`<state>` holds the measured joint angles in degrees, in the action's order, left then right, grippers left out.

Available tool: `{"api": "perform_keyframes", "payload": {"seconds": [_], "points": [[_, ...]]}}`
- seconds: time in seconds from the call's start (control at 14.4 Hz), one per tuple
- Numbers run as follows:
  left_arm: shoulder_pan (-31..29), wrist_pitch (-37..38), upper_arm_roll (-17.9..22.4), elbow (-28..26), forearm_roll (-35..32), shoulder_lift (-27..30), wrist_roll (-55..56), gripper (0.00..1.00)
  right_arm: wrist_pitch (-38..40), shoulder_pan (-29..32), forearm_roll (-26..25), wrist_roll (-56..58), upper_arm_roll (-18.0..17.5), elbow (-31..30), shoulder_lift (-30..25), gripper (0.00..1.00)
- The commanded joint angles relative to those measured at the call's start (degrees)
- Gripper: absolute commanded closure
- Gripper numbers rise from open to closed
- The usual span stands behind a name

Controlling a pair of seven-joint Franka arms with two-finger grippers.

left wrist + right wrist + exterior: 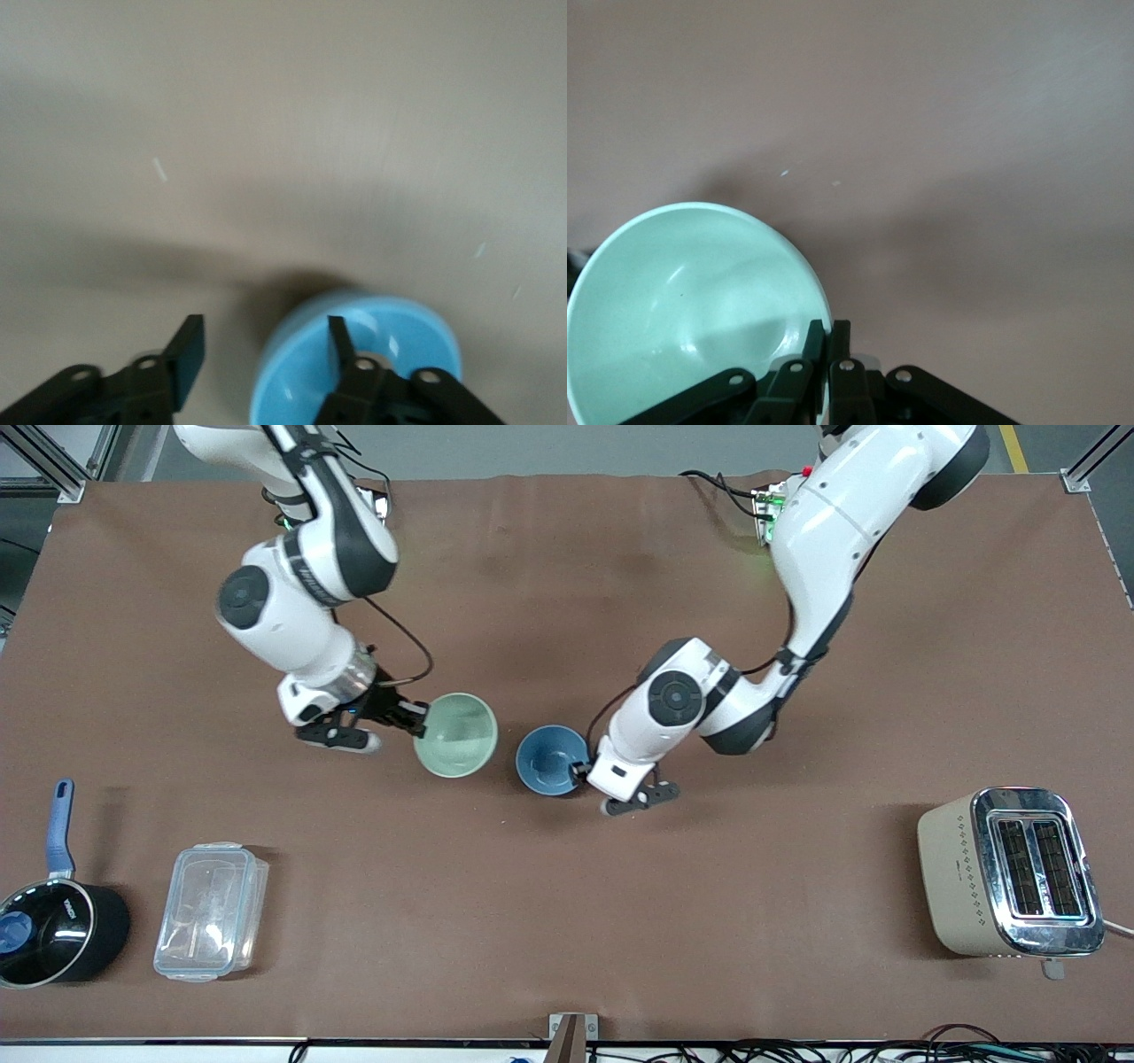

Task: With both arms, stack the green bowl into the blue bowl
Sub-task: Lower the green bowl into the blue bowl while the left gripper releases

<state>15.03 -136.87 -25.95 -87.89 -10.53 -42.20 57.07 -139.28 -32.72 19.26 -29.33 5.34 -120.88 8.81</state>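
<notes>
The green bowl (456, 735) is tilted with its opening turned up toward the front camera, held by its rim in my right gripper (420, 721). In the right wrist view the fingers (818, 341) are pinched on the rim of the green bowl (682, 301). The blue bowl (549, 760) stands upright on the table beside it, toward the left arm's end. My left gripper (585, 771) is open above the blue bowl's rim. In the left wrist view one finger (337, 341) is in front of the blue bowl (399, 345) and the other is to its left.
A black saucepan with a blue handle (53, 930) and a clear plastic container (211, 911) lie near the front edge at the right arm's end. A beige toaster (1010, 872) stands near the front edge at the left arm's end.
</notes>
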Motion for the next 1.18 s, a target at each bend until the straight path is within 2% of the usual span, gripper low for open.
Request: {"api": "perform_keyframes", "payload": {"seconds": [0.0,0.28,0.63,0.91,1.11], "points": [[-5.07,6.07,0.29,-1.67,-3.18,9.22,-4.57,0.00,-4.84,-5.41,-0.98,-7.31,0.81,1.35,4.53,1.00],[-12.37,11.34,0.11,-1.59,-3.27,16.79,-14.94,0.00,-6.96,-8.58,-1.77,-9.60,0.99,2.48,8.14,1.00],[-20.55,20.32,-0.07,-1.59,-2.66,24.44,-29.36,0.00,-8.28,-9.91,-8.27,-18.66,1.07,7.50,13.06,1.00],[-23.89,27.60,-0.24,0.43,-2.04,27.52,-34.56,0.00,-8.37,-10.96,-8.54,-21.47,1.16,9.09,15.18,0.99],[-27.49,29.46,-0.07,0.35,2.17,31.12,-40.17,0.00,-8.46,-11.66,-8.54,-21.56,1.16,9.44,16.58,0.99]]}}
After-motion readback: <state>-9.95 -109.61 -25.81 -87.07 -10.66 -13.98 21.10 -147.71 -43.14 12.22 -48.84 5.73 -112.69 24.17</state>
